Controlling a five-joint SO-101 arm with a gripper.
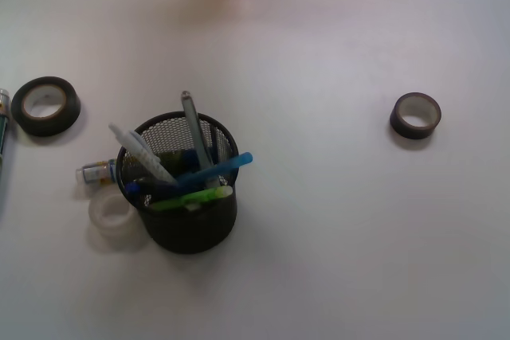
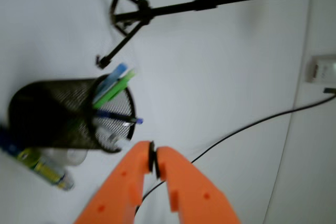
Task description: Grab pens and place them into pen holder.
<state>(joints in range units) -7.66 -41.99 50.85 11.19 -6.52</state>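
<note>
At table's 8 o'clock, pen holder (image 1: 190, 220) has all five pens (image 1: 199, 185); we're done, gripper (image 2: 154, 157) pressed together, empty.

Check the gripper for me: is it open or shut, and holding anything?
Shut and empty. In the wrist view the orange gripper has its tips pressed together with nothing between them, beside the pen holder.

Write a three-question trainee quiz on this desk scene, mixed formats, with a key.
1. True or false: the black wire-mesh pen holder lies tipped on its side.
2. Where does the clear tape roll sit? A) beside the holder B) inside it C) stacked on a dark roll
3. Fill in: the orange gripper is ____.

Key: 1 false, it stands upright holding the slim stick pens; 2 A; 3 shut, gripping nothing.
</note>
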